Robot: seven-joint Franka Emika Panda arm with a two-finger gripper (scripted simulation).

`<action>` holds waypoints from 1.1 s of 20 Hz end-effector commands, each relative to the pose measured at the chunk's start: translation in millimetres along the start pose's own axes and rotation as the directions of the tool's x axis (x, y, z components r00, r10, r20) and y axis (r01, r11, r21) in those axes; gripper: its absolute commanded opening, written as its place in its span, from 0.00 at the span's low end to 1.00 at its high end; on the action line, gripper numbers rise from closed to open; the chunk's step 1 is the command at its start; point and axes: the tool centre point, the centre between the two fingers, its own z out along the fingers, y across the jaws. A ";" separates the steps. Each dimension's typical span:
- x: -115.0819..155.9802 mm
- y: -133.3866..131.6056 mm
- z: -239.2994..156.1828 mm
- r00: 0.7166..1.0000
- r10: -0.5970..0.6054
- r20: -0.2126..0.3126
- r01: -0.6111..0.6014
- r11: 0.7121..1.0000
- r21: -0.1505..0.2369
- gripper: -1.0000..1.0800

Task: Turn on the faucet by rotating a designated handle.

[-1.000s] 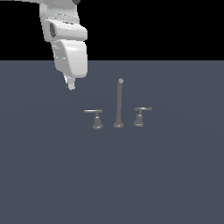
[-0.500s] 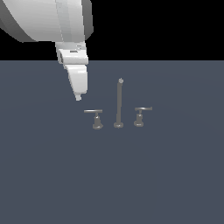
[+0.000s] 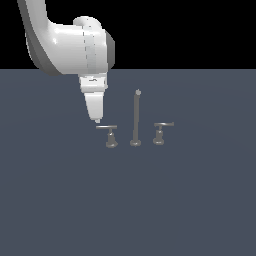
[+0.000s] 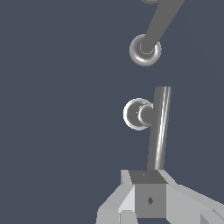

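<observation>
While its fingers look pressed together (holding nothing), the end effector [image 3: 97,120] hovers just above the handle [image 3: 107,128].

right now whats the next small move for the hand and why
Probably ease the hand down a little further and push sideways on the free end of the handle bar. In the exterior view its tip hovers just above that end, and the wrist view shows the bar running out from the hand.
</observation>
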 end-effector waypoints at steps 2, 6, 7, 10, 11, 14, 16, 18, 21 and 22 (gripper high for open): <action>7.5 -11.5 12.8 0.999 0.050 -0.002 -0.050 0.999 0.000 0.00; 13.4 -19.7 22.0 0.996 0.087 -0.003 -0.087 0.996 -0.001 0.00; 14.5 -21.1 23.5 0.996 0.093 -0.003 -0.093 0.996 -0.001 0.00; 16.5 -23.7 26.1 0.995 0.104 -0.002 -0.104 0.995 -0.001 0.00; 16.7 -24.0 26.5 0.994 0.106 -0.002 -0.106 0.994 -0.001 0.00; 16.8 -24.1 26.6 0.994 0.106 -0.002 -0.106 0.994 -0.001 0.00; 16.9 -23.9 26.5 0.994 0.106 -0.002 -0.106 0.994 -0.001 0.00; 12.8 -18.5 26.5 0.994 0.106 -0.002 -0.106 0.994 -0.001 0.00; 6.8 -10.4 26.4 0.994 0.106 -0.002 -0.106 0.994 -0.001 0.00; 4.7 -7.6 26.4 0.994 0.106 -0.002 -0.106 0.994 -0.001 0.00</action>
